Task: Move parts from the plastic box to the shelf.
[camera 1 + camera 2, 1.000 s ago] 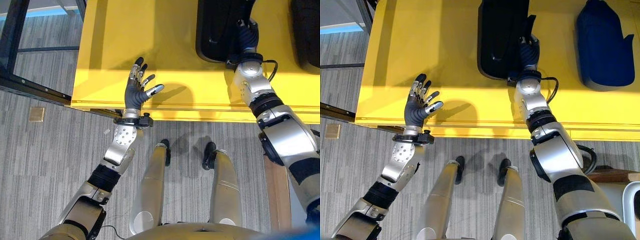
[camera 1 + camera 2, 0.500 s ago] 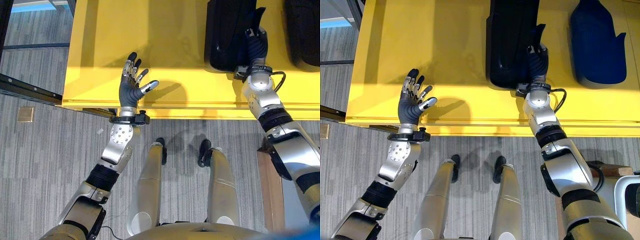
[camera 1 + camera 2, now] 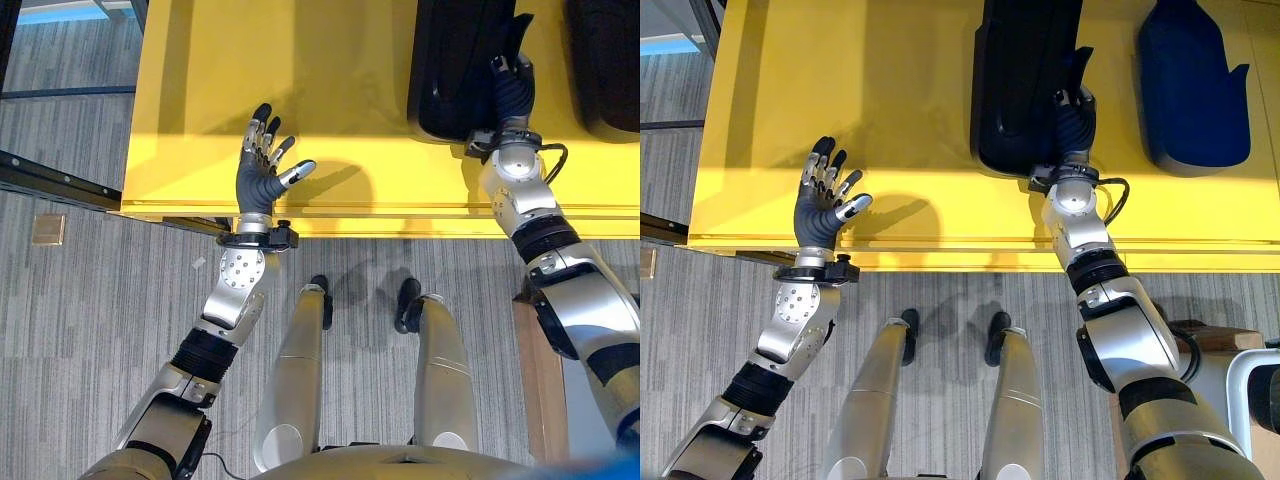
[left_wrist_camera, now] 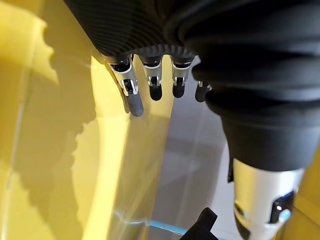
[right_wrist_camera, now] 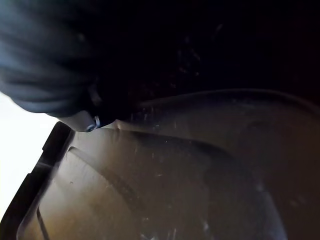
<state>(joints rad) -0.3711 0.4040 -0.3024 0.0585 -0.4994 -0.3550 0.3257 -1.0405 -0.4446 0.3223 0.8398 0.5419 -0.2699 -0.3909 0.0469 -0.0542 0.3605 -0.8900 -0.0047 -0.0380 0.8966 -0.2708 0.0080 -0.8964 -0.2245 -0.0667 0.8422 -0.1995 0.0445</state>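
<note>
The broad yellow flat shelf surface (image 3: 920, 120) spans the far side of the scene, above the grey striped carpet floor (image 3: 90, 300). On it, right of centre, lies a long black moulded plastic part (image 3: 1020, 80), and further right a dark blue moulded plastic part (image 3: 1193, 85), the two well apart.

The right hand (image 3: 1072, 110) lies on the near right edge of the black part. The right wrist view gives a dark scuffed surface very close, so whether the fingers are curled on the part cannot be told. The left hand (image 3: 262, 170) hovers over the near left of the shelf, fingers spread and relaxed, grasping nothing.

Compared with a second ago, the black part and the right hand sit further right over the shelf, and in the last half second they have barely shifted. The left hand has kept its open pose. That suggests the part is now placed, or very nearly so, and the likely next step is to free the right hand and draw it back. The plastic box itself is only partly in view, at the lower right.
</note>
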